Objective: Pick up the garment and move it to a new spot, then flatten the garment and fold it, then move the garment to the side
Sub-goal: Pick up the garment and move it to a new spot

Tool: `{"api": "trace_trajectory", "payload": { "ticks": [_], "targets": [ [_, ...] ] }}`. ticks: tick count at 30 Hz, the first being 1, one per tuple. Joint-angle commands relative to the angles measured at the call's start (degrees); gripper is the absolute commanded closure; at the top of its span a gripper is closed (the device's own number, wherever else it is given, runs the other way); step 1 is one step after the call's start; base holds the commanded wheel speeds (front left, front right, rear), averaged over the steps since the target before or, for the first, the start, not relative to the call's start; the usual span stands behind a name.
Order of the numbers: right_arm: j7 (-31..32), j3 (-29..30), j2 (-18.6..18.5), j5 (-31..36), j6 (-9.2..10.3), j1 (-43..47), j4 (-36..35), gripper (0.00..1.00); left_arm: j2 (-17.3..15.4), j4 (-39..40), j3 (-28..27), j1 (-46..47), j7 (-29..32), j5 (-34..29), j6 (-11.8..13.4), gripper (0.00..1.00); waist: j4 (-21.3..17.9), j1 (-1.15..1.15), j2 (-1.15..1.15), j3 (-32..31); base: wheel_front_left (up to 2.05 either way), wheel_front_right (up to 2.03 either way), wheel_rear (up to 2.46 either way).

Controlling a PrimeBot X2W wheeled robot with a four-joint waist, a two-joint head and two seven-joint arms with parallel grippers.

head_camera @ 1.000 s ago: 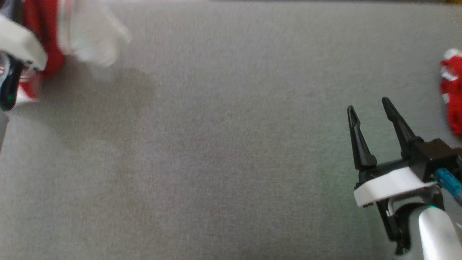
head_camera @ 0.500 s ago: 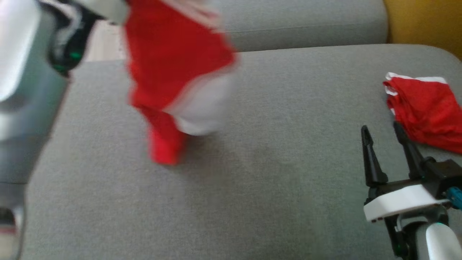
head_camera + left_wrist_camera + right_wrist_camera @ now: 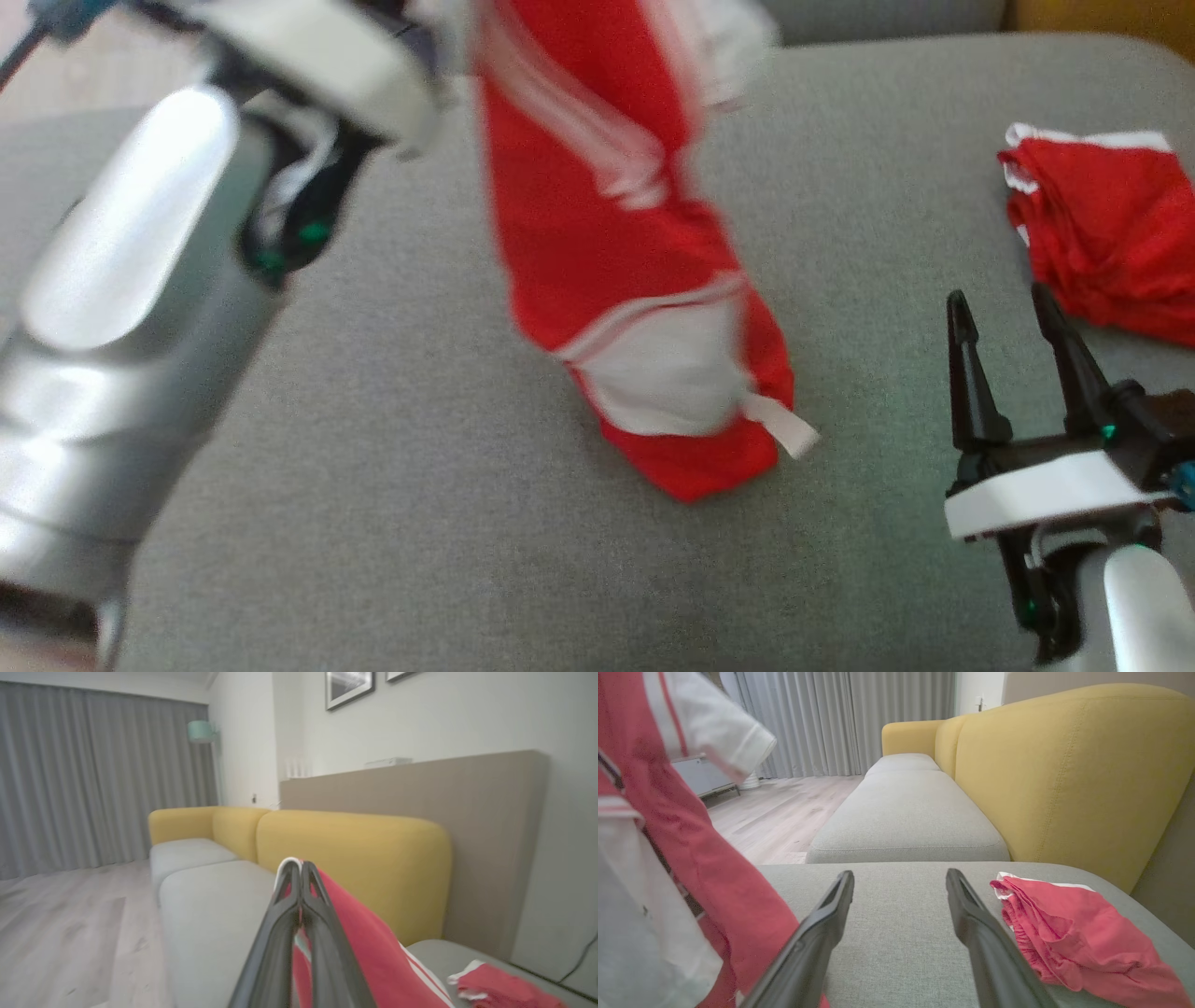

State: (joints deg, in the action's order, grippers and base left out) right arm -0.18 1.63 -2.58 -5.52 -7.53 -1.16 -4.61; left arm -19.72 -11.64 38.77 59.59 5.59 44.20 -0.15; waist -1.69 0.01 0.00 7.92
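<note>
Aloft, left gripper (image 3: pixel 300 865) pinches the hanging garment (image 3: pixel 616 280).

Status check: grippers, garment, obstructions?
Left gripper shut on red garment, hanging over grey cushion. Right gripper open, empty. Other red cloth lies at cushion's right edge.

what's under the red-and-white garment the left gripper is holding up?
Just the grey sofa cushion. The red-and-white garment hangs from the shut left gripper. I cannot tell whether its lower end touches the cushion. The patch directly beneath it is covered.
</note>
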Motion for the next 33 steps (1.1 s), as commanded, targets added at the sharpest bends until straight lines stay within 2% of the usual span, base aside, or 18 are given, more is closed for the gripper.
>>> {"api": "trace_trajectory", "payload": {
  "ticks": [1, 6, 9, 10, 11, 12, 17, 22, 28, 33],
  "targets": [
    [-0.8, -1.9, -0.3, -0.2, 0.04, -3.0, -1.6, 0.00, -5.1, -2.1, -3.3, 0.2, -1.0, -1.2, 1.2, 1.00, -1.5, -0.01, 0.00, 2.9, 0.00, 0.00, 0.00],
    [-1.0, -3.0, -0.3, -0.1, 0.04, -4.3, -1.3, 0.00, -9.1, -9.3, -4.7, -2.9, -3.0, -1.9, 2.4, 1.00, -3.2, -0.01, 0.00, 6.5, 0.00, 0.00, 0.00],
    [-1.3, -3.4, -0.3, 0.1, 0.04, -5.3, -1.1, 0.00, -10.9, -14.4, -4.0, -4.2, -4.6, -3.6, 2.3, 1.00, -4.1, -0.01, 0.00, 8.8, 0.00, 0.00, 0.00],
    [-1.3, -3.5, -0.3, 0.2, 0.04, -5.6, -1.1, 0.00, -10.7, -15.9, -4.1, -4.7, -5.0, -3.4, 2.5, 0.91, -4.3, -0.01, 0.00, 9.4, 0.00, 0.00, 0.00],
    [-1.4, -3.6, -0.3, 0.3, 0.04, -5.9, -1.0, 0.00, -10.5, -17.2, -4.1, -5.0, -5.5, -3.4, 2.7, 0.28, -4.5, -0.01, 0.00, 9.9, 0.00, 0.00, 0.00],
    [-1.4, -3.8, -0.3, 0.3, 0.04, -6.1, -0.9, 0.00, -10.2, -18.5, -4.2, -5.2, -5.8, -3.2, 2.9, 0.00, -4.6, -0.01, 0.00, 10.3, 0.00, 0.00, 0.00],
    [-1.6, -4.3, -0.3, 0.5, 0.04, -7.0, -0.3, 0.00, -8.8, -23.4, -4.6, -5.8, -7.8, -2.2, 2.5, 0.00, -4.6, -0.01, 0.00, 10.6, 0.00, 0.00, 0.00],
    [-1.6, -4.2, -0.3, 0.9, 0.04, -6.7, 0.7, 0.00, -8.1, -25.1, -4.1, -6.8, -8.6, -1.8, 1.5, 0.00, -3.2, -0.01, 0.00, 7.9, 0.00, 0.00, 0.00],
    [-1.6, -2.8, -0.3, 0.9, 0.04, -4.7, 2.0, 0.00, -6.7, -22.6, -3.7, -11.2, -11.5, -1.0, 2.0, 0.00, -0.5, -0.01, 0.00, 2.3, 0.00, 0.00, 0.00],
    [-1.3, -0.9, -0.3, 1.1, 0.04, -1.7, 2.9, 0.00, -5.2, -18.3, -3.3, -19.5, -15.2, 0.0, 3.8, 0.00, 2.1, -0.01, 0.00, -2.6, 0.00, 0.00, 0.00]
  ]
}}
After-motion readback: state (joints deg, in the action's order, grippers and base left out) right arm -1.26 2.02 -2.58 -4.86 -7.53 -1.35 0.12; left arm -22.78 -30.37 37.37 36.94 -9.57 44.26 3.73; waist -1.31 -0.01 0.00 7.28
